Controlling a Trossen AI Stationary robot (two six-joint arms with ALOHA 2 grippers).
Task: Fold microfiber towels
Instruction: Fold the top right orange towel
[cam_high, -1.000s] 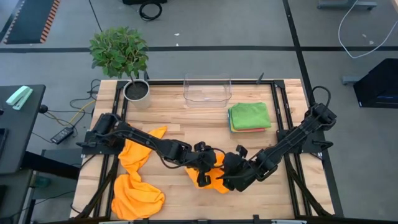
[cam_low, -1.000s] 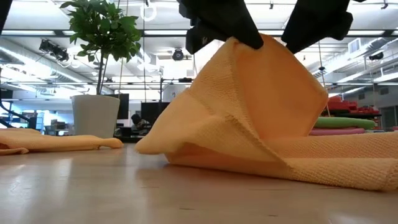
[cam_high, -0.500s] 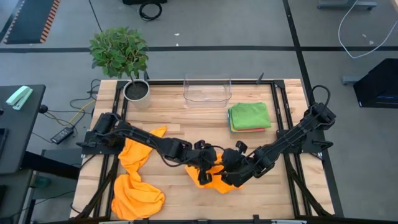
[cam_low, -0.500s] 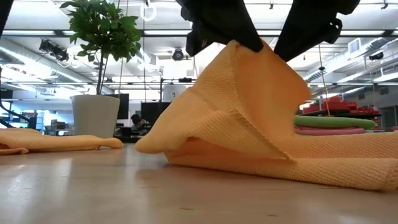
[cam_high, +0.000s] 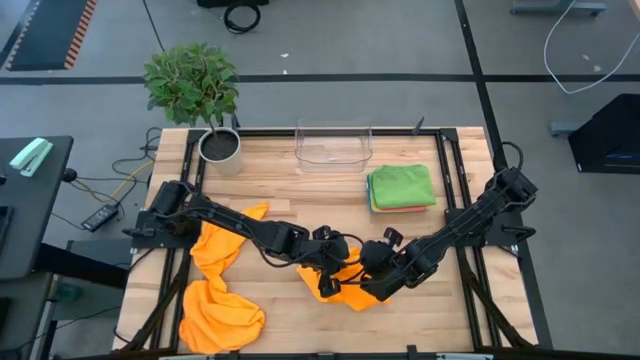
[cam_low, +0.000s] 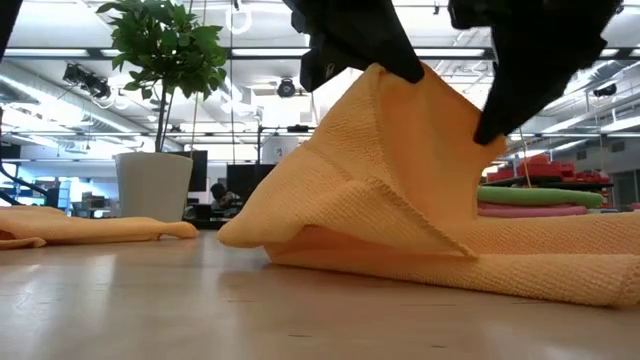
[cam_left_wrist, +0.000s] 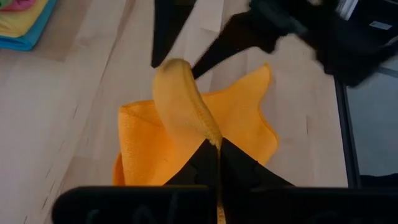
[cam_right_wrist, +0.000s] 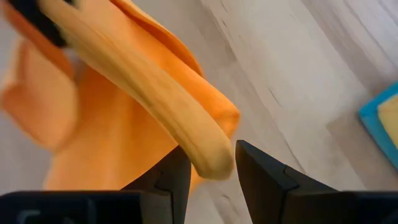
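Wooden counter (cam_high: 280, 205) in an open workshop, carrying a potted green plant (cam_high: 195, 85), a clear plastic bin (cam_high: 333, 145) and a stack of folded microfiber towels with a green one on top (cam_high: 402, 186) at the far side. Both dark arms are meeting over the orange square microfiber towel (cam_high: 335, 282) lying near the counter's front centre; a second, crumpled orange towel (cam_high: 218, 300) is resting well apart toward the left front corner.

Left tool (cam_left_wrist: 217, 146): fingers pressed together on a raised fold of the central orange towel, holding that edge up off the counter as a peak, as the low view shows.

Right tool (cam_right_wrist: 211, 163): fingers standing apart on either side of a rolled orange edge, the cloth lying between them; whether they are pinching it cannot be told.

Change over the last second: the right tool has been shifting along the lifted edge, from just beside the left tool's grip toward the outer side of the peak, while the left tool's grip and the cloth's shape have stayed nearly the same. Judged from this, the arms are setting up a two-point hold, and the fold itself is not yet laid down.
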